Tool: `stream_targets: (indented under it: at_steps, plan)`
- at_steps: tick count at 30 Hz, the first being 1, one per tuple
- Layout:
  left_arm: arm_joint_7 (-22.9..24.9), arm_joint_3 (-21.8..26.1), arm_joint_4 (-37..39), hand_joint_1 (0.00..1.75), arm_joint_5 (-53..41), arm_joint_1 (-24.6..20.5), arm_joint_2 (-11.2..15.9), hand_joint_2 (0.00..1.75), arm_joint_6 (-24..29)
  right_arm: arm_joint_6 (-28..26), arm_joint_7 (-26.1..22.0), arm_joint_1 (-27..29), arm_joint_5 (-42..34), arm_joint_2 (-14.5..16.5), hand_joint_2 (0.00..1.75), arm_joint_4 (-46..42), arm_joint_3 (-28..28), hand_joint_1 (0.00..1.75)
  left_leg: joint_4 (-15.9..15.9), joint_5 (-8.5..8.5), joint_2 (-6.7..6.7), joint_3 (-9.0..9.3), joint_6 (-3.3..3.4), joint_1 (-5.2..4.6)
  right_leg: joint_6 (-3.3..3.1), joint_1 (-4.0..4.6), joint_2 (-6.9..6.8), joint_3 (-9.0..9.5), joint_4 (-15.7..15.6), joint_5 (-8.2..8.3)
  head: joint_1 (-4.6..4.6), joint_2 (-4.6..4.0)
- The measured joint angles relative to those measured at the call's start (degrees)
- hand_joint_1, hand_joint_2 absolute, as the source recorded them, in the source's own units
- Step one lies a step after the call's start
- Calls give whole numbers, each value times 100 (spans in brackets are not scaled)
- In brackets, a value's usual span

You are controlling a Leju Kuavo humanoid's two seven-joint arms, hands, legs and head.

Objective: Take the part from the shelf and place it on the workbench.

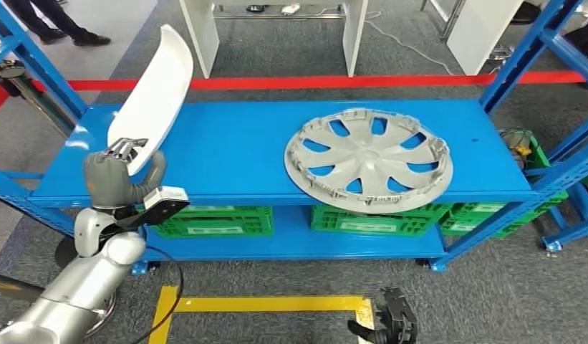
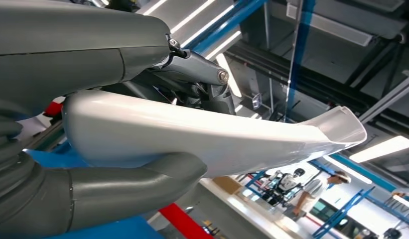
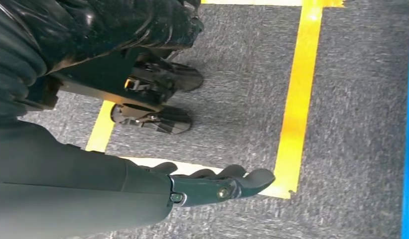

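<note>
The head view is evenly and brightly lit from overhead; soft, short shadows are cast under the silver plastic wheel cover [image 1: 368, 159] onto the glossy blue metal shelf [image 1: 233, 154], where faint sheen is seen. Straight edges are bowed outward toward the borders by wide-angle distortion. In the left wrist view, long ceiling light strips [image 2: 381, 148] are blown out, and glare streaks are carried along the curved white plastic panel [image 2: 202, 134]. The background there is softly blurred. The grey carpet floor [image 3: 232, 74] is dimmer, with grain.

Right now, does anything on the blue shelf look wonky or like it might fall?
Yes: the hubcap lies face down with its near edge poking out past the front lip of the shelf. The white part isn't lying flat either, but that's because the left hand holds it up on end.
</note>
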Motion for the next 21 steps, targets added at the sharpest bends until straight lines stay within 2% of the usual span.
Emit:
stream_targets:
  at_steps: [2, 4, 5, 7, 8, 9, 10, 11, 13, 14, 15, 18, 19, 20, 21]
  plan:
    - [-11, 39, -15, 175, -36, 10, 3, 175, 1, 2, -1, -1, -1, 2, 175, -4, -1, 0, 17, 29, -12, -39, -61, 4, -32, 12, -4, 10, -50, -10, 1, 1]
    - [-21, 82, -39, 175, -58, 11, 20, 175, 2, 2, -5, -22, -1, 17, 175, -9, -6, 0, 125, -80, 32, -114, -121, 12, -103, -5, -23, 17, -148, -19, -11, -1]
    - [-24, 97, -55, 175, -64, 5, 31, 175, 2, 2, -8, -32, -1, 26, 175, -11, -9, 0, 310, -224, 70, -199, -156, 18, -145, -18, -36, 13, -196, -15, -33, 0]
    - [-26, 116, -76, 175, -67, 2, 48, 175, 2, 1, -11, -29, -1, 32, 175, -13, -19, 0, 997, -621, 139, -478, -227, 48, -203, -23, -70, -27, -217, 3, -75, -1]
    - [-26, 121, -81, 175, -67, 11, 50, 175, 2, 1, -10, -20, -1, 32, 175, -13, -23, 0, 1350, -765, 148, -609, -254, 64, -213, -20, -92, -53, -204, 13, -80, -1]
    - [-26, 128, -85, 175, -66, 24, 51, 175, 2, 0, -9, -14, -1, 31, 175, -13, -27, 0, 1577, -817, 153, -683, -272, 75, -218, -17, -113, -83, -186, 25, -79, -1]
    - [-25, 139, -88, 175, -64, 34, 53, 175, 2, -1, -9, -12, -1, 31, 175, -13, -31, 0, 1582, -747, 155, -657, -281, 84, -219, -15, -130, -116, -165, 36, -81, -1]
    - [-24, 151, -96, 175, -64, 38, 56, 175, 2, -1, -9, -14, -1, 31, 175, -13, -33, 0, 1358, -579, 158, -522, -282, 91, -214, -14, -144, -147, -142, 49, -83, -1]
    - [-22, 179, -121, 175, -63, 31, 61, 175, 3, -2, -10, -22, -1, 32, 175, -15, -36, 0, 565, -251, 177, -90, -264, 93, -181, -9, -162, -197, -110, 82, -83, -1]
    - [-21, 190, -139, 175, -63, 25, 63, 175, 3, -2, -10, -27, -1, 32, 175, -17, -37, 0, 248, -166, 182, 69, -244, 81, -154, -5, -168, -219, -107, 111, -82, -1]
    - [-21, 201, -152, 175, -63, 21, 65, 175, 3, -2, -11, -31, -1, 32, 175, -20, -38, 0, 71, -139, 185, 144, -220, 67, -121, 0, -171, -237, -113, 149, -80, -1]
    - [-17, 221, -170, 175, -64, 19, 73, 175, 3, -2, -11, -28, -1, 33, 175, -22, -40, 0, 0, -42, 180, 79, -117, 47, -7, 0, -171, -279, -156, 254, -80, -1]
    - [-16, 223, -173, 175, -64, 15, 72, 175, 2, -2, -10, -25, -1, 33, 175, -22, -40, 0, -15, 11, 185, 37, -73, 57, 26, -1, -160, -323, -128, 191, -77, -1]
    - [-16, 223, -178, 175, -65, 12, 68, 175, 2, -2, -10, -22, -1, 33, 175, -22, -41, 0, -32, 73, 191, -16, -28, 69, 52, 1, -142, -392, -8, 35, -68, -1]
    - [-16, 224, -182, 175, -65, 10, 63, 175, 2, -2, -10, -21, -1, 33, 175, -22, -42, 0, -41, 137, 197, -85, 9, 77, 69, 1, -123, -496, 243, -211, -61, -1]
